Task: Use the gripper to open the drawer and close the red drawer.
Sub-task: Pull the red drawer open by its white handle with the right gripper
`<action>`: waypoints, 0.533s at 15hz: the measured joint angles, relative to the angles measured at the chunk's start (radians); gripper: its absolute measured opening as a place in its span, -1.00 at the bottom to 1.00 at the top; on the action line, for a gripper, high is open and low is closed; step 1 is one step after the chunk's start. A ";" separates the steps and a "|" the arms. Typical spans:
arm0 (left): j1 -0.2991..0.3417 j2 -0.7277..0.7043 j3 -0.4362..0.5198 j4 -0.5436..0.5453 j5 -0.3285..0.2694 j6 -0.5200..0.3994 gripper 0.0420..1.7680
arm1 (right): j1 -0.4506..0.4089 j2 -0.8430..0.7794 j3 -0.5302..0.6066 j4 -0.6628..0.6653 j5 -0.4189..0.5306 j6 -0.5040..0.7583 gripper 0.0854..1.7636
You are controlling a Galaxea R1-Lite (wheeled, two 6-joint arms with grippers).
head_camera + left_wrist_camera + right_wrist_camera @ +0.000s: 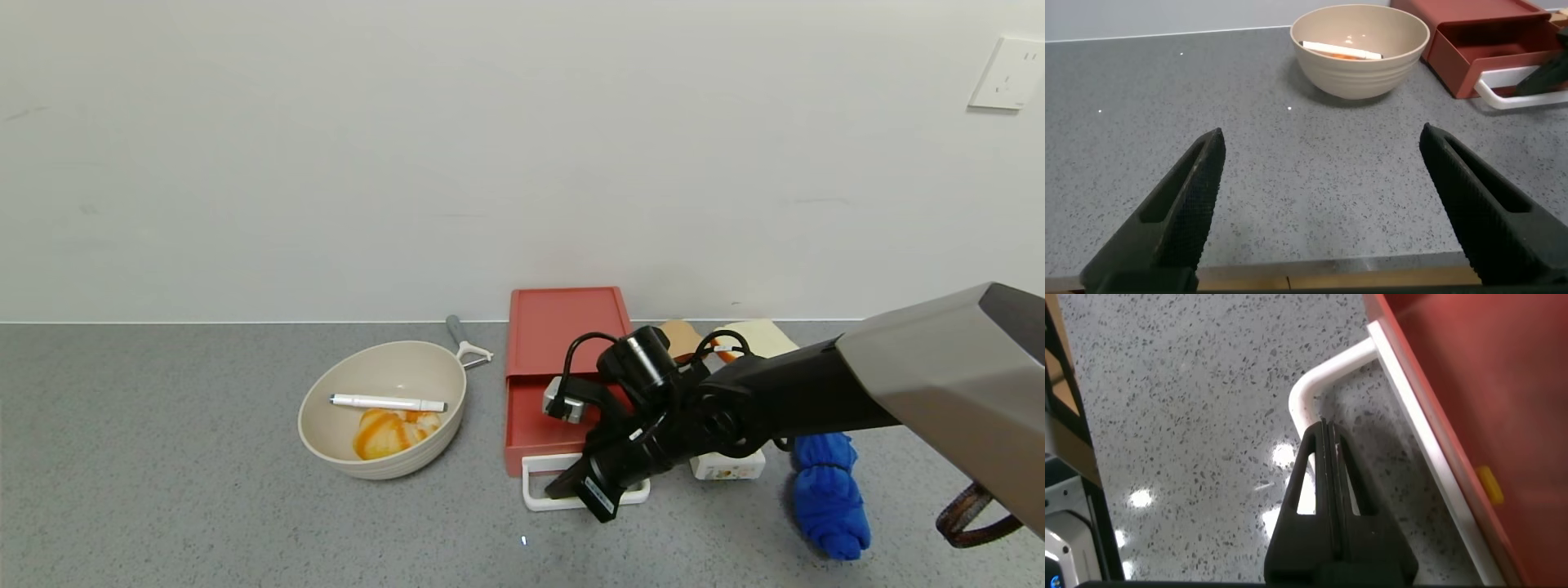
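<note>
**Closed pincer hooks the handle of a half-open red drawer**

The right pincer, fingers pressed together and holding nothing, sits inside the white loop handle of the red drawer, which lies on the grey tabletop just beside the beige bowl. Its tray stands partly drawn out of the case. The left pincer hangs wide open and empty well above the tabletop, apart from the work. To finish the pull cleanly, the tip should probably stay behind the handle's bar and travel straight along the tray's slide, lest the light case skid. A white sticker on the right arm and a small labelled box behind it cannot be read.
</note>
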 joint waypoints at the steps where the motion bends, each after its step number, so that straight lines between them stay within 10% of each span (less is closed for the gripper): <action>1: 0.000 0.000 0.000 0.000 0.000 0.000 0.94 | -0.004 0.001 0.002 -0.010 -0.005 0.001 -0.96; 8: 0.000 0.000 0.000 0.000 0.000 0.000 0.94 | -0.004 0.001 0.014 -0.029 -0.053 0.000 -0.96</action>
